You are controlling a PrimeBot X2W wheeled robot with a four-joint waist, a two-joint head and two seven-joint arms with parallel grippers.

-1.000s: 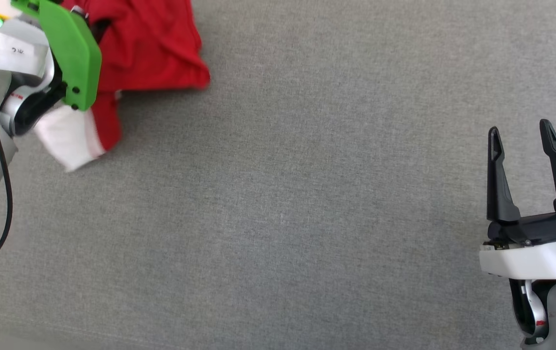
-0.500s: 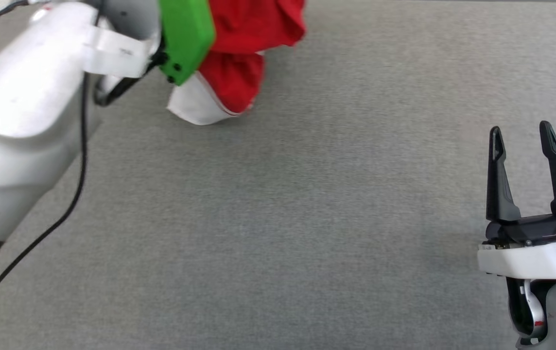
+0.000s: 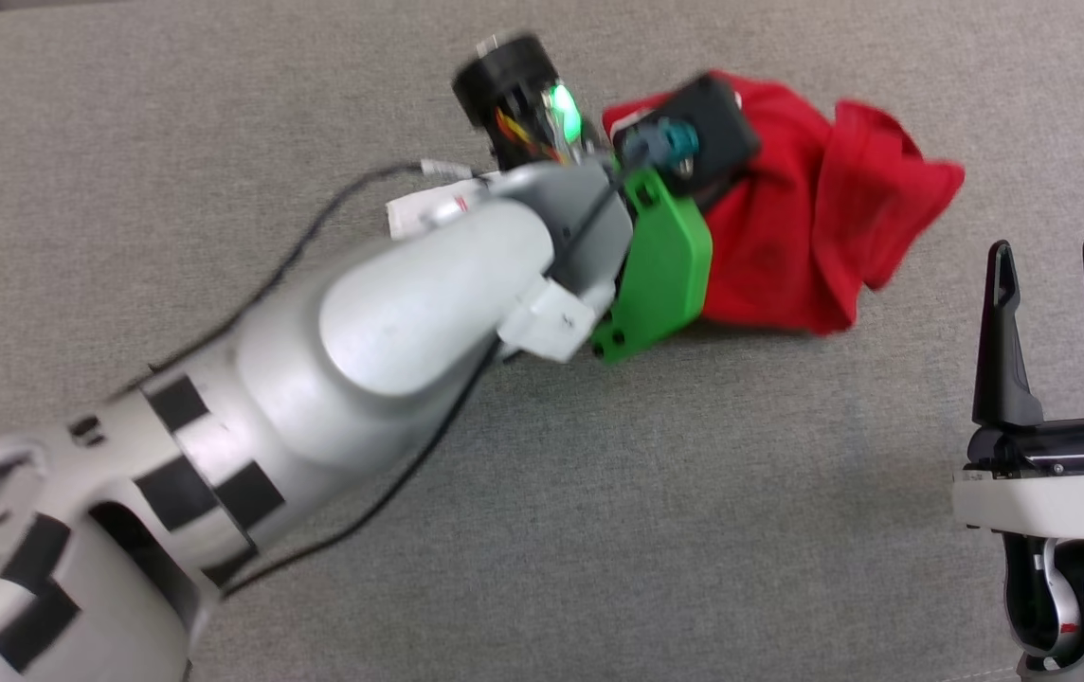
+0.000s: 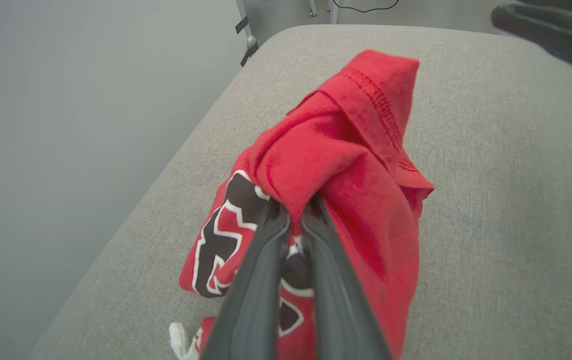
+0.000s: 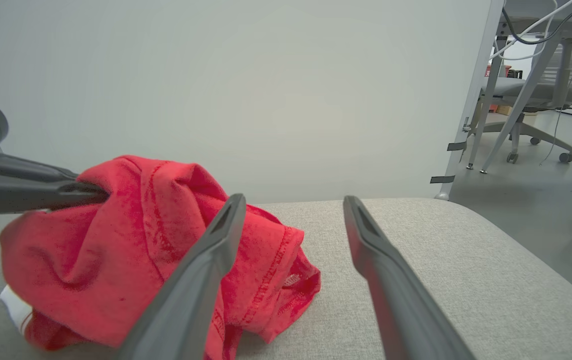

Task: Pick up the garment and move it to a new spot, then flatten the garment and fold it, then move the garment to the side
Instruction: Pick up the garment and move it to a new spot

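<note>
Left gripper (image 4: 293,212) is clamped on a bunched fold of the shirt (image 4: 346,150). The shirt hangs from it in 1 wad, with its lower folds seemingly resting on the grey cushion (image 3: 599,530). Right gripper (image 3: 1049,248) is spread and holds nothing, near the wad. My read: the fabric is light, limp and not slippery, so take the hem or shoulder seams with 2 grippers to spread it.

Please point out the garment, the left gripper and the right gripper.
garment (image 3: 788,256), head view, red body fabric.
left gripper (image 4: 296,209), left wrist view, between its fingertips.
right gripper (image 3: 1050,252), head view, between its fingertips.
</note>
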